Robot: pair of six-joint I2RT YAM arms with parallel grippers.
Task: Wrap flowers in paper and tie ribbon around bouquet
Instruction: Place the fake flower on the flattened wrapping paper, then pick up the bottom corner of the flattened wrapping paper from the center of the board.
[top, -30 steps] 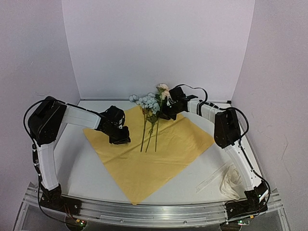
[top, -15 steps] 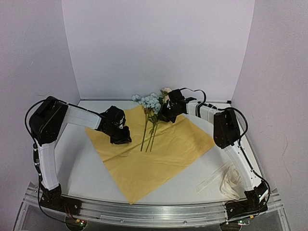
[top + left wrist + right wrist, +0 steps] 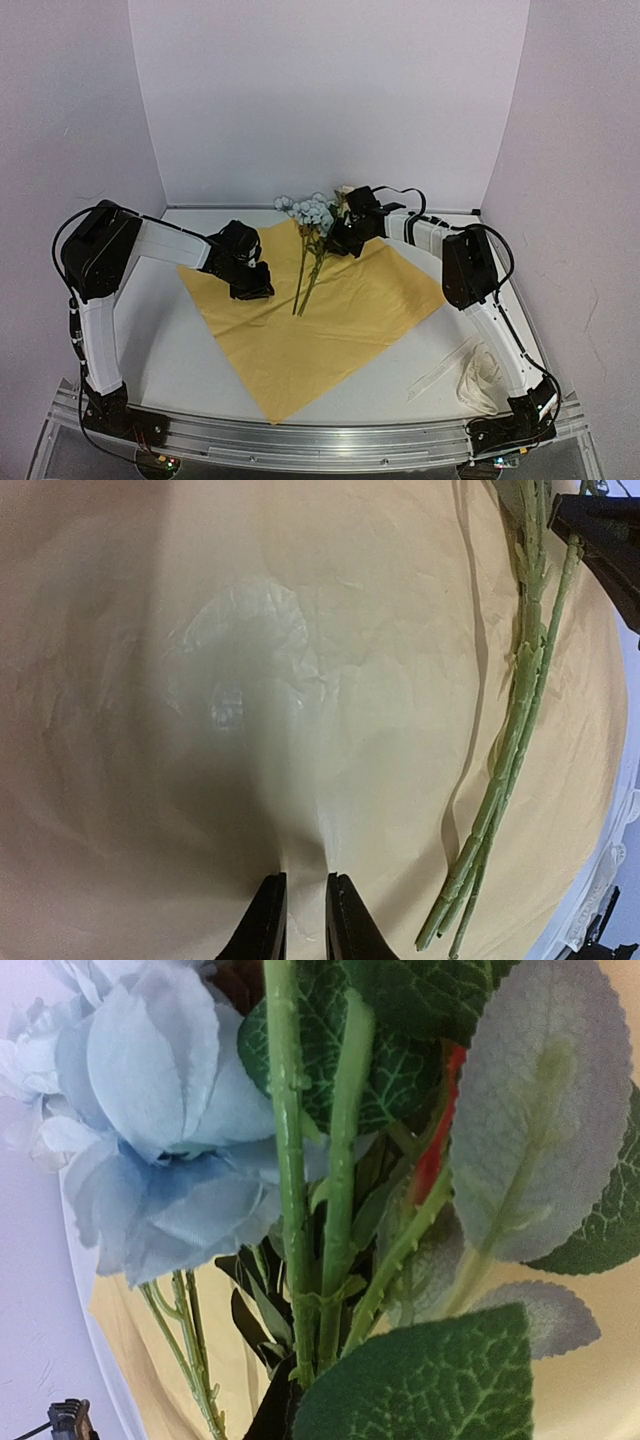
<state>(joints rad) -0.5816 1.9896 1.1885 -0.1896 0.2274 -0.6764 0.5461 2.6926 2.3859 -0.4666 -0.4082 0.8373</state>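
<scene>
Top external view: the small bunch of artificial flowers [image 3: 312, 222], pale blue, cream and pink-red blooms on thin green stems, lies over the far part of the large glossy yellow-orange sheet of paper [image 3: 330, 325]. The blooms sit at the paper's far corner, and the stems slant toward the near side, their tips on the sheet near its middle. The paper lies flat on the white desk [image 3: 175, 350], turned like a diamond with one corner pointing at the near edge.

The right gripper [image 3: 338, 240] is closed on the flowers just below the blooms, on their right side. In the right wrist view the green stems [image 3: 300, 1210] and veined leaves fill the frame right at the fingers, with a pale blue bloom [image 3: 150, 1110] at upper left and the paper [image 3: 600, 1380] behind.

The left gripper [image 3: 255, 285] rests on the left part of the sheet, apart from the stems. In the left wrist view its fingertips [image 3: 265, 925] stand almost together, and a small raised ridge of the paper [image 3: 250, 680] runs into the narrow gap, pinched there. The stems [image 3: 510, 750] lie to its right.

A long narrow cream-white fabric ribbon [image 3: 470, 375] lies in a loose heap on the desk near the right arm's base, well apart from the paper.
</scene>
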